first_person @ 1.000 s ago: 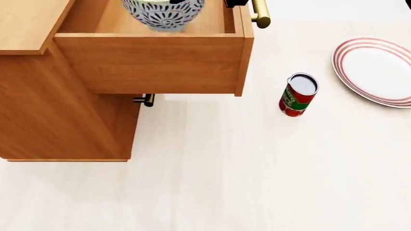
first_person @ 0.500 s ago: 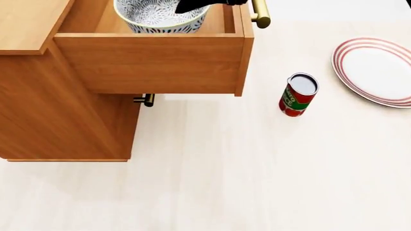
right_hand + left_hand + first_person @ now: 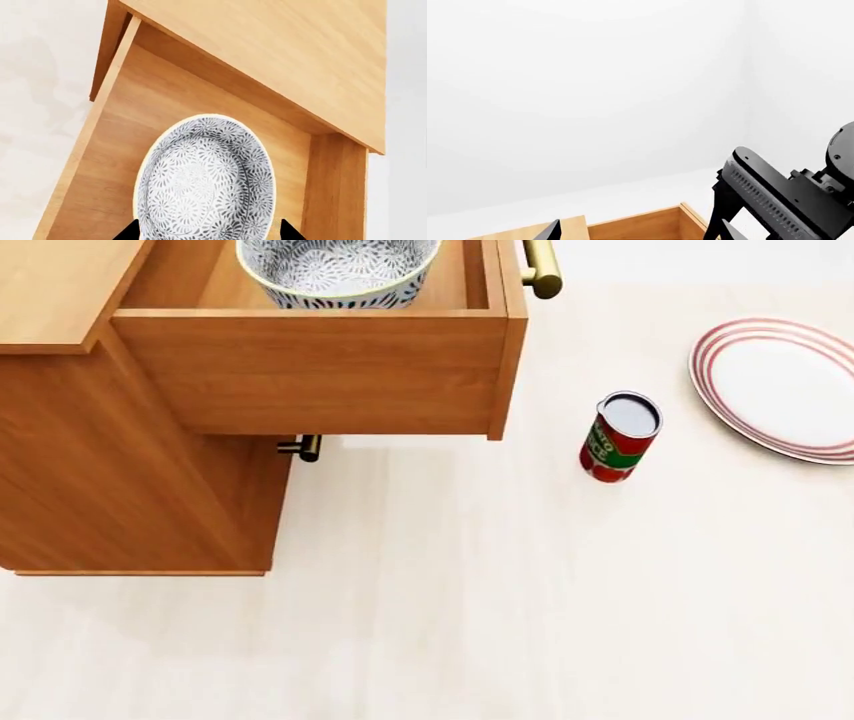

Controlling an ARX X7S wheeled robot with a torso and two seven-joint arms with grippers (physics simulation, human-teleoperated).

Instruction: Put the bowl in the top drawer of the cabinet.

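The speckled blue-grey bowl [image 3: 339, 270] sits upright inside the pulled-out top drawer [image 3: 314, 370] of the light-brown cabinet [image 3: 120, 490]. In the right wrist view the bowl [image 3: 207, 182] rests on the drawer floor [image 3: 127, 125]. My right gripper [image 3: 209, 235] hangs over it, open, with one dark fingertip showing on either side of the bowl and apart from it. My left gripper [image 3: 640, 234] is open and empty, facing a white wall over a wooden corner of the cabinet [image 3: 640, 227]. Neither gripper shows in the head view.
A brass bar handle [image 3: 541, 270] sticks out from the drawer front. The lower drawer's small handle [image 3: 304, 447] shows beneath. A red and green can [image 3: 621, 436] stands on the pale table, with a red-ringed white plate [image 3: 781, 385] further right. The right arm [image 3: 787, 195] crosses the left wrist view.
The bowl went from tilted in my right gripper to resting upright in the drawer. The right gripper let go and moved out of the head view.
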